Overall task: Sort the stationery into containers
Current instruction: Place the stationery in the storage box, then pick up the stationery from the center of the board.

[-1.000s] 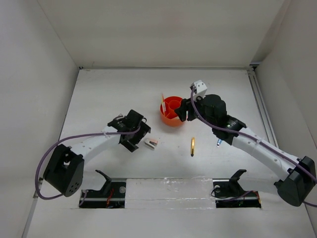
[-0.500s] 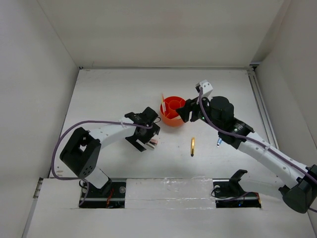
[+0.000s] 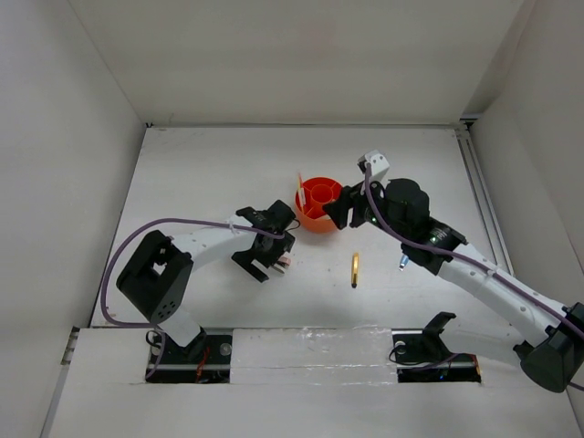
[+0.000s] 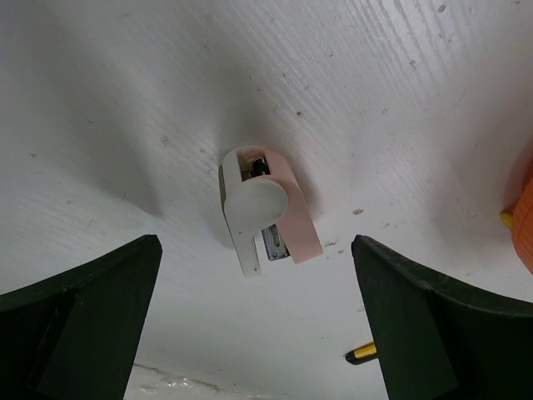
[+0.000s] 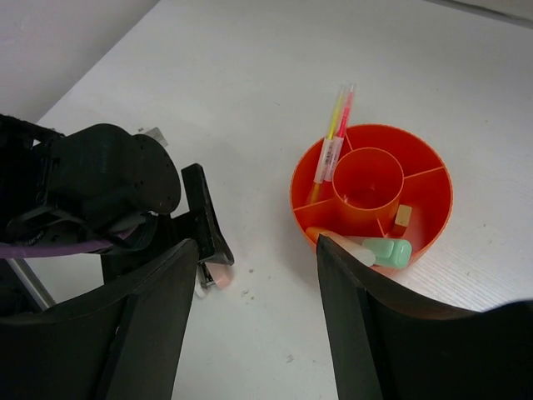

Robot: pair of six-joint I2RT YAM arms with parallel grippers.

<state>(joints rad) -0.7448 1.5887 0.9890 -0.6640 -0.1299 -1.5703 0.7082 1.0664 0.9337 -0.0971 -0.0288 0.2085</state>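
Note:
The pink-white stapler (image 4: 265,208) lies on the white table, between and just ahead of the fingers of my open left gripper (image 4: 258,333), which hovers over it without touching. In the top view the left gripper (image 3: 272,248) covers most of the stapler (image 3: 283,263). The orange organiser (image 5: 426,215) holds a pink pen and a yellow pencil (image 5: 335,137), a green marker (image 5: 388,251), a pale yellow marker (image 5: 347,248) and a tan block (image 5: 403,218). My right gripper (image 5: 258,325) hangs open and empty just right of the organiser (image 3: 317,206).
A gold pen (image 3: 355,270) lies on the table right of the stapler; its tip shows in the left wrist view (image 4: 363,353). A blue pen (image 3: 402,263) peeks from under the right arm. White walls enclose the table on three sides.
The left arm swung right and lowered until its gripper sits over the stapler. The right gripper drifted slightly right, then back toward the organiser, still open.

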